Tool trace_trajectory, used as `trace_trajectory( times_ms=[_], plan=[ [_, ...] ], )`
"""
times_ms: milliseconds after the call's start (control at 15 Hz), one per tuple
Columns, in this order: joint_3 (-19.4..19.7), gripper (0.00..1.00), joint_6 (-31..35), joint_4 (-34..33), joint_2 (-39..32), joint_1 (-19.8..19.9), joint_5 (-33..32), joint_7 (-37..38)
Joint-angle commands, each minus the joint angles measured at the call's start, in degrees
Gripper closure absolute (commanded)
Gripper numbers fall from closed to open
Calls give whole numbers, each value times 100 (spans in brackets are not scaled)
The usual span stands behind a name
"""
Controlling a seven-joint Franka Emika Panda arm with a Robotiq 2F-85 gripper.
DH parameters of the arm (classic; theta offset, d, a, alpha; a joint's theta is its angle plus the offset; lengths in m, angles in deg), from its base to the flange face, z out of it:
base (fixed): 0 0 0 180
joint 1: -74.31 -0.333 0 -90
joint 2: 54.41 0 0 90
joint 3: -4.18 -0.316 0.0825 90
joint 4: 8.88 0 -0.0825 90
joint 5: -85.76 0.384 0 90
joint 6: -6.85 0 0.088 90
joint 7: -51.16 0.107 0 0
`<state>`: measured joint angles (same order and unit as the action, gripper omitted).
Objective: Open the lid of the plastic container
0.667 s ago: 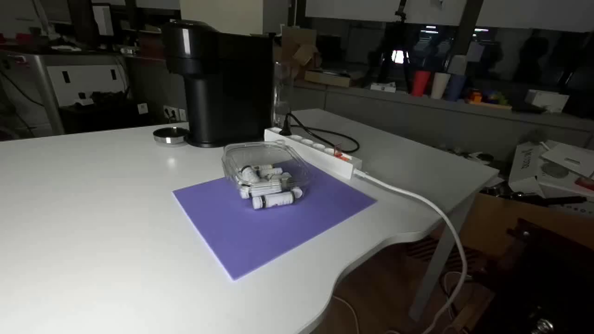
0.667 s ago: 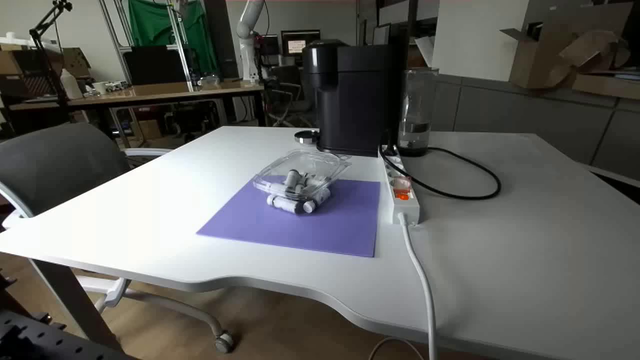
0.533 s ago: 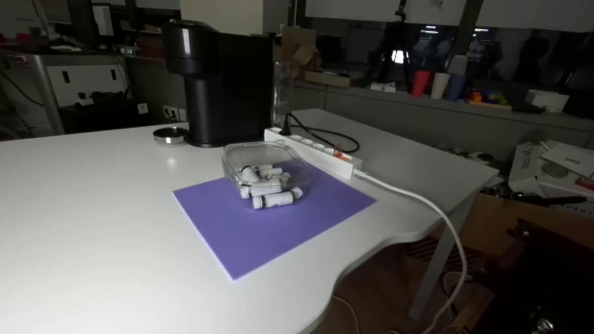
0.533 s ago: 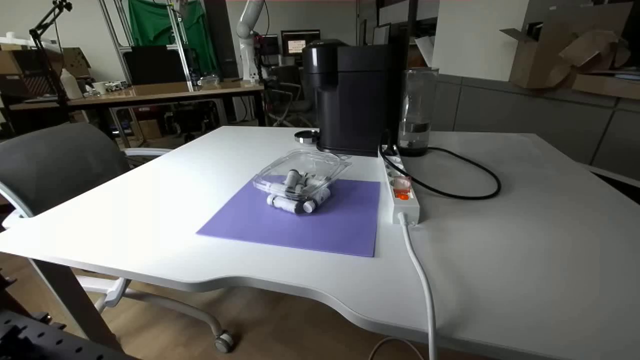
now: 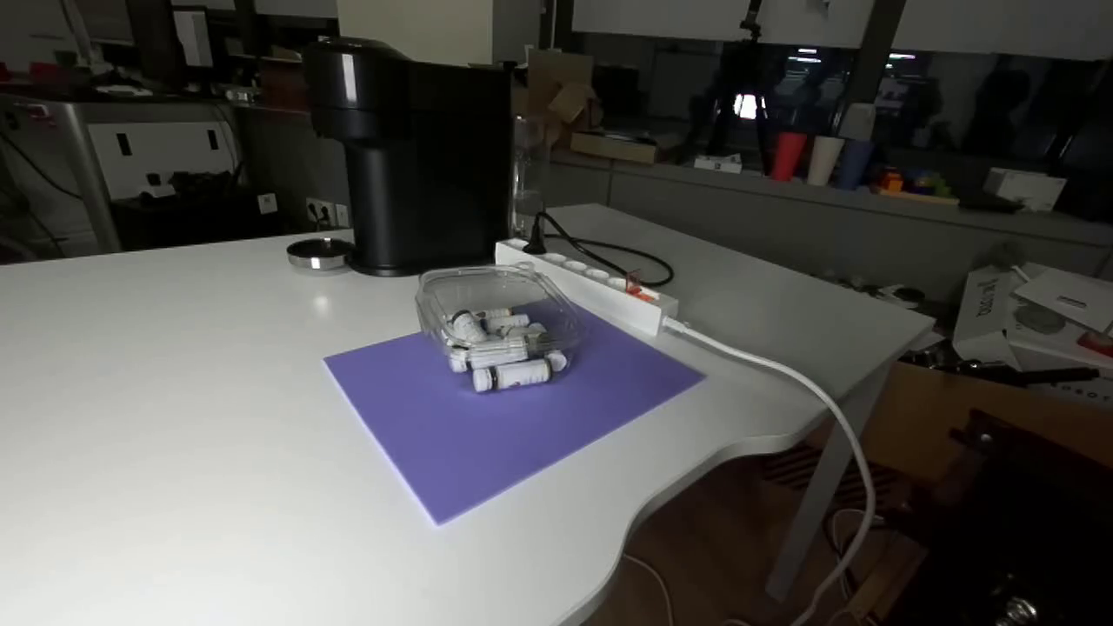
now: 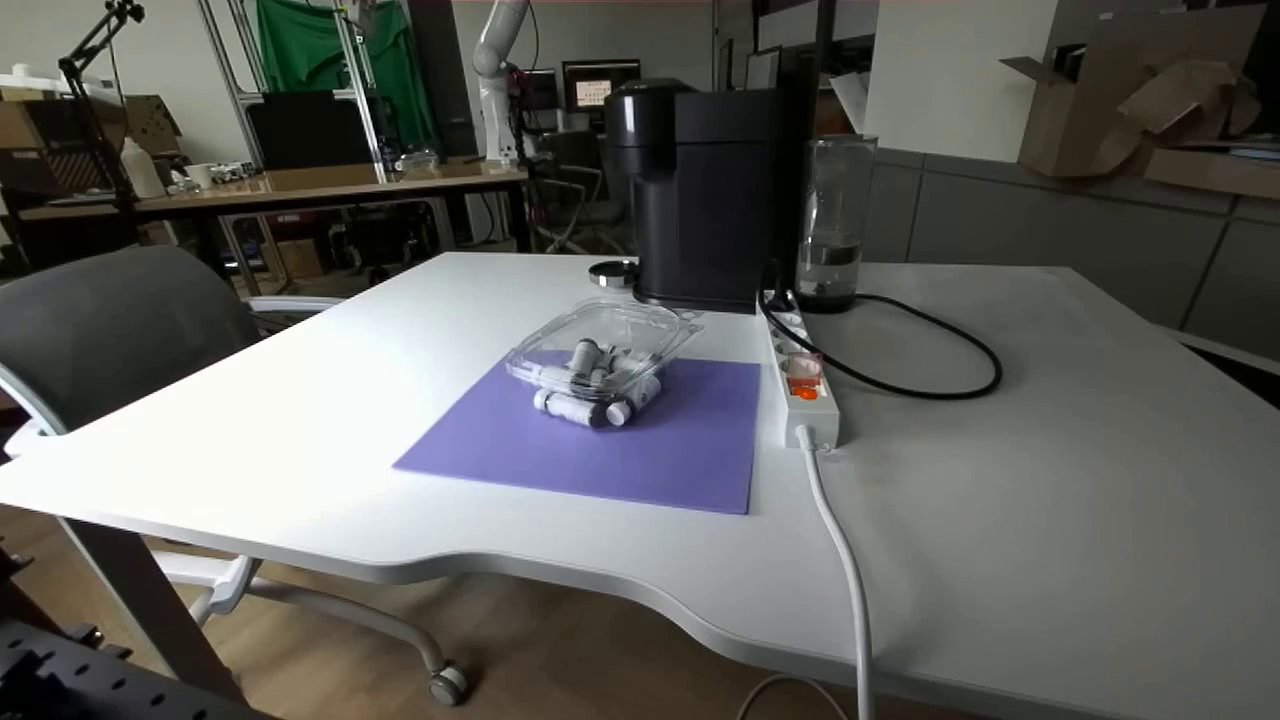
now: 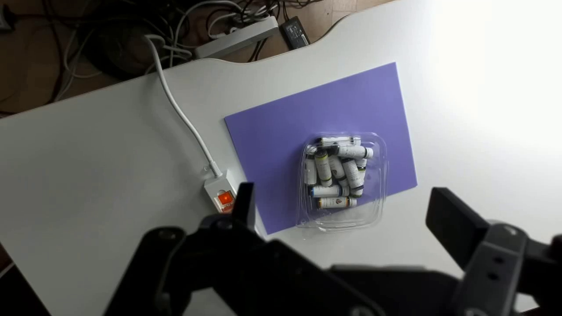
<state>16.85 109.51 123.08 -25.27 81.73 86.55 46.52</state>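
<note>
The plastic container is a small clear box that holds several small white vials. It stands on the purple mat and partly over its edge. It also shows in both exterior views. The lid is a clear dome over the vials and seems to lie on the container. It also shows in an exterior view. The seam between them is hard to make out. My gripper is open and empty, with its fingers wide apart above the table. It appears in neither exterior view.
The purple mat lies under the container. A white power strip with a red switch and a white cable stands beside the mat. A black coffee machine, a round metal tray and a clear tank stand behind. A black cord lies there.
</note>
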Motion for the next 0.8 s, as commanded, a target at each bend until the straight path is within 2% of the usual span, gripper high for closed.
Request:
trace_trajectory(
  times_ms=[0, 267, 400, 733],
  plan=[
    [-62, 0, -18, -17, -15, 78, 33, -33],
    [-62, 0, -18, -17, -14, 78, 33, -33],
    [-26, 0, 236, -89, -213, 35, 45, -200],
    [-16, 0, 1074, -488, -1319, -28, -53, -555]
  ],
)
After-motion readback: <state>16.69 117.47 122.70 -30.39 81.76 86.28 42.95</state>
